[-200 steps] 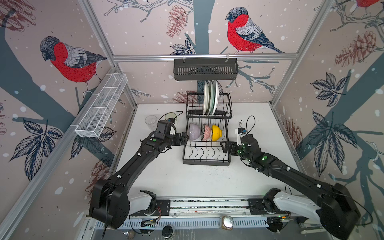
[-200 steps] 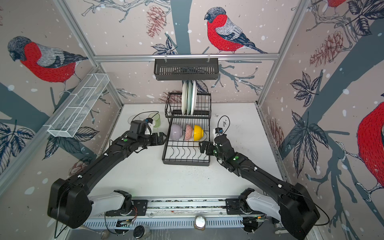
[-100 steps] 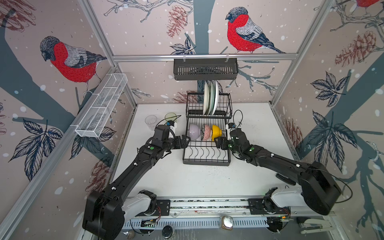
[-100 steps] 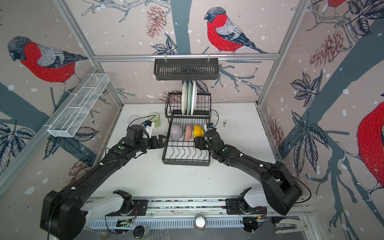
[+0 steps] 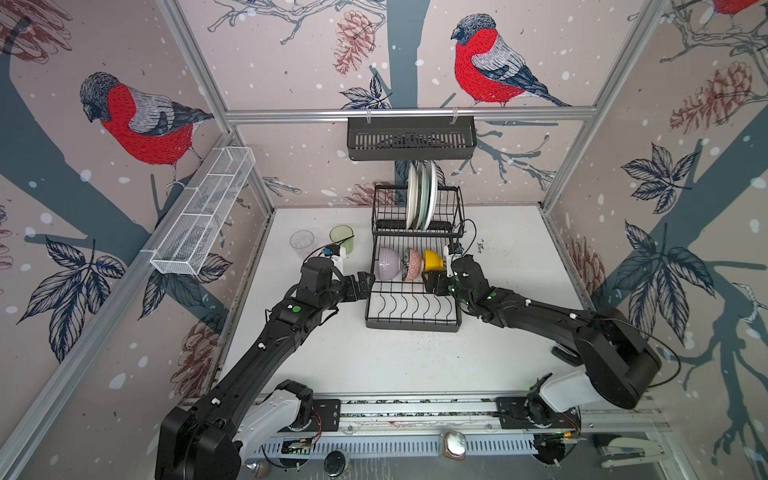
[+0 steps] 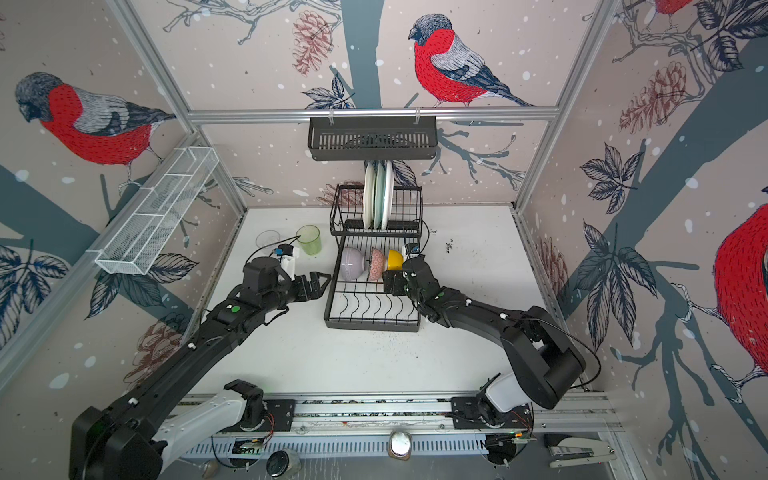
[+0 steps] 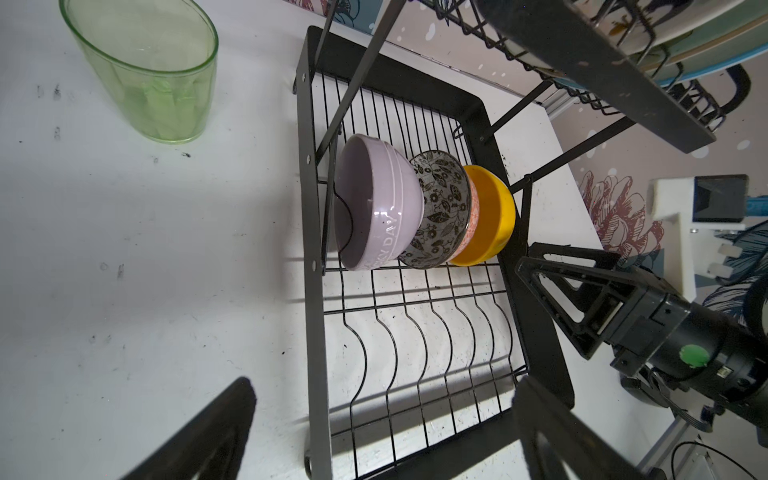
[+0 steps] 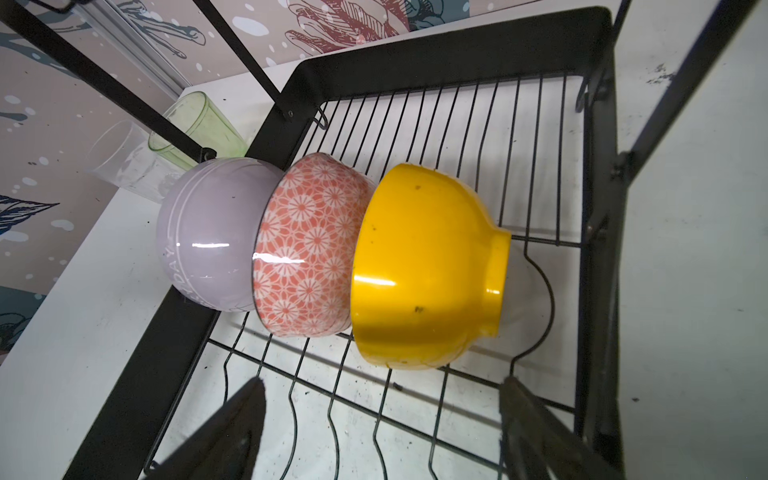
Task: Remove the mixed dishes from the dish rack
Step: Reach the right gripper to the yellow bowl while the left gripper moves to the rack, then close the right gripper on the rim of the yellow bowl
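My right gripper hangs released over the dish rack's right edge. The yellow bowl stands on edge in the lower tier just ahead, foot facing that edge. My left gripper, also released, sits outside the left edge.

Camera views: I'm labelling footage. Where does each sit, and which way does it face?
Both top views: high over the front rail, looking down at the dish rack; both arms show whole.
Left wrist: left of the rack, facing the mouth of the lilac bowl; shows left end effector, right end effector opposite.
Right wrist: right of the rack, facing the yellow bowl foot-on; shows right end effector only.
Shared: both wrist views show the bowls and green glass, oppositely.
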Robot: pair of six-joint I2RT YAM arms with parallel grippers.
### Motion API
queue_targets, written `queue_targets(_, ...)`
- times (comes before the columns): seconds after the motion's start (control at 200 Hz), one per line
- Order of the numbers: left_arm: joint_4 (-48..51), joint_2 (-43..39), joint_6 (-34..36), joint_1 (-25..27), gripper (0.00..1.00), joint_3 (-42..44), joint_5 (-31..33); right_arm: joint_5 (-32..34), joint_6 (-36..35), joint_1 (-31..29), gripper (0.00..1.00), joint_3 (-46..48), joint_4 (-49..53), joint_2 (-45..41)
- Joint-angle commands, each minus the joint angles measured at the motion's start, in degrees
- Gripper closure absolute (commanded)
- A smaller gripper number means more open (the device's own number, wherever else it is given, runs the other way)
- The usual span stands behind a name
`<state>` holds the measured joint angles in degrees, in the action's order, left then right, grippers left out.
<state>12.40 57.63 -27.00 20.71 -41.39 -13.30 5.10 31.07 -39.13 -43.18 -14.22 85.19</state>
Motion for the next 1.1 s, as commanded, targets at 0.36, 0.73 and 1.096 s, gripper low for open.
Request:
queue_targets(0.36, -5.05, 3.18, -0.72, 0.03, 0.03, -0.71, -1.11, 0.21, -1.16, 1.62, 0.15, -1.42, -5.23, 4.98)
queue_targets(0.73, -3.76, 4.65, -0.02, 0.05, 0.03, -1.52, -1.11, -1.49, -1.74, 2.05, 0.17, -2.11, -8.55, 8.46)
queue_targets(1.096, -2.74, 4.79, 0.81, 0.03, 0.03, -1.77, 0.11, 0.06, -2.85, 2.04, 0.25, -4.15, -7.28, 11.10)
